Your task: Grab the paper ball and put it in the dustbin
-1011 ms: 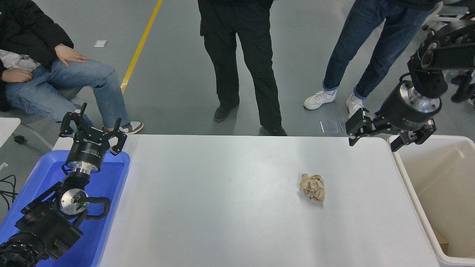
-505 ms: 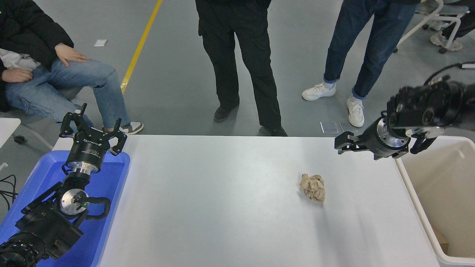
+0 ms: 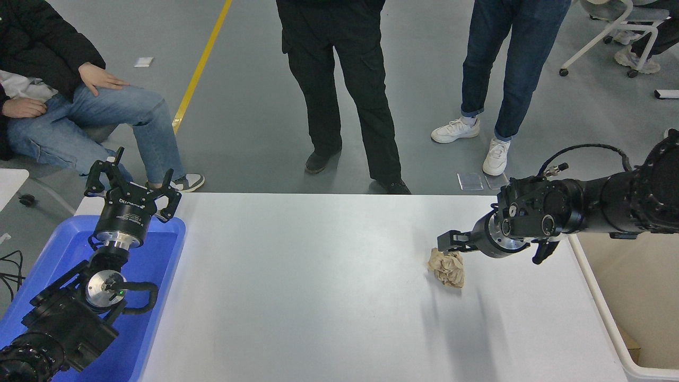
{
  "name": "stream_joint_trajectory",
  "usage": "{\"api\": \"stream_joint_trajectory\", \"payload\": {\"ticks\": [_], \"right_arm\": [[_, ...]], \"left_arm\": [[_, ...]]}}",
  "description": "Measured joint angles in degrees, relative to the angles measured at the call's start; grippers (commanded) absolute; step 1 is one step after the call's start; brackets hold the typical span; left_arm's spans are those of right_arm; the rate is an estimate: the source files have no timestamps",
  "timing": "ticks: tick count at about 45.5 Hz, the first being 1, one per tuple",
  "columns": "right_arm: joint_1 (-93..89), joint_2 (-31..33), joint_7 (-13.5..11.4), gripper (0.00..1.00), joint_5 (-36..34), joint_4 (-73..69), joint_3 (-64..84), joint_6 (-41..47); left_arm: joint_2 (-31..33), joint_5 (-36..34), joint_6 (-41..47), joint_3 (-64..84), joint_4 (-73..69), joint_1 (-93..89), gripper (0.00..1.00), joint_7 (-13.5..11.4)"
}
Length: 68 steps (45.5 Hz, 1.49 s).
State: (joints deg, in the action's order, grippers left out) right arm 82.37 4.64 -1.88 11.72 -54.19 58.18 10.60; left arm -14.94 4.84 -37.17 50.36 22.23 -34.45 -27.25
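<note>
The tan paper ball (image 3: 447, 267) lies on the white desk (image 3: 318, 286), right of its middle and well short of the cream dustbin (image 3: 597, 297) at the desk's right edge. The right arm reaches in from the right edge and lies low across the desk, its right tool (image 3: 451, 243) just above the ball's far side; one finger points left over it, and the tool stands wide open. The left tool (image 3: 132, 185) hangs spread open and empty over the blue tray (image 3: 159, 254) at the lower left.
</note>
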Motion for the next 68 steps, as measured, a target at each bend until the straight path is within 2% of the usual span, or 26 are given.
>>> {"api": "stream_joint_trajectory", "payload": {"ticks": [34,45,51,53,57,62,63,68], "right_arm": [[-13.19,-4.26,0.01,0.99,9.44,17.82,-2.68,-0.38],[-15.22,-4.52,0.02,0.94,11.24,19.63,-2.66,-0.46],[-15.84,-4.57,0.0,0.76,12.12,20.01,-2.67,-0.56],[-15.98,-4.59,-0.02,0.64,12.28,20.01,-2.7,-0.58],[-16.14,-4.6,-0.03,0.33,12.35,20.01,-2.85,-0.58],[-16.22,-4.6,-0.04,0.03,12.24,19.82,-3.02,-0.16],[-16.22,-4.58,-0.05,0.0,12.18,19.75,-3.06,-0.11],[-16.05,-4.4,-0.28,0.0,11.27,18.96,-3.19,0.46]], "left_arm": [[0.0,0.0,0.0,0.0,0.01,0.0,0.98,0.0],[0.0,0.0,0.0,0.0,0.01,0.0,0.98,-0.06],[0.0,0.0,0.0,0.0,0.0,0.0,0.98,-0.07],[0.0,0.0,0.0,0.0,0.0,0.0,0.98,-0.07],[0.0,0.0,0.0,0.0,0.0,0.0,0.98,-0.07],[0.0,0.0,-0.01,0.0,0.0,0.0,0.98,-0.07],[0.0,0.0,-0.01,0.0,0.0,0.0,0.98,-0.07],[0.0,0.0,-0.01,0.0,0.0,0.0,0.98,-0.06]]}}
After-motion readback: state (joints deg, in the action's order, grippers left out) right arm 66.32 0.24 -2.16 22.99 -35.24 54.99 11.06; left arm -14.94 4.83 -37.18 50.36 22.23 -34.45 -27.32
